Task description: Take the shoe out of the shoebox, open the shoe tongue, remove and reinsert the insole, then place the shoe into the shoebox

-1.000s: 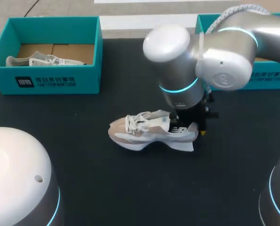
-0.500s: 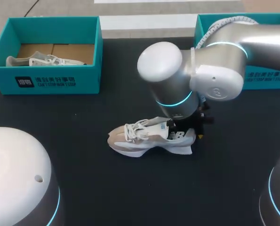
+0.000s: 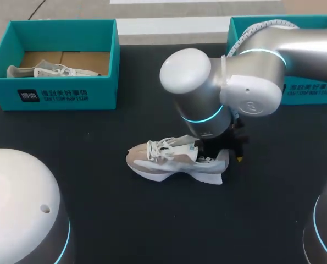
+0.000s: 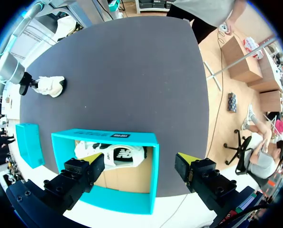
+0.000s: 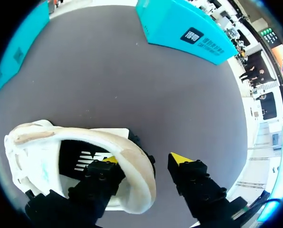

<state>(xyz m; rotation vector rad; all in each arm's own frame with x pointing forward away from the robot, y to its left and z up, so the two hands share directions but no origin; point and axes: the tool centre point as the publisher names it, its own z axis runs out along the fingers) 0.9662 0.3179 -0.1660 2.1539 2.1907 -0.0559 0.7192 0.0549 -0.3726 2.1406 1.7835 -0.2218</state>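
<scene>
Biggest thing first: the black counter (image 3: 125, 220) with two teal boxes on it. One shoebox (image 4: 103, 138) sits directly under the left end effector (image 4: 141, 159), which hangs above it with its fingers spread wide and nothing in them. There's a second shoe (image 4: 115, 154) lying inside that box. The other shoebox (image 3: 317, 91) is behind the right arm (image 3: 251, 82), partly hidden by it. The shoe (image 3: 163, 159) that matters is already out and sitting sole-down on the counter, well away from the left end effector and right at the right end effector (image 5: 146, 160). Its long axis runs away from that end effector, with the heel at the fingers and the toe pointing off toward the left arm's side. In the right wrist view one finger is down inside the heel opening and the other is outside the heel wall. There looks to be a sliver of gap on the outside, so I'd call it spread and straddling, not clamped. The laces (image 3: 158, 147) and tongue are further along the shoe from the fingers, so I reckon the right arm is placed at the heel, not the tongue.
</scene>
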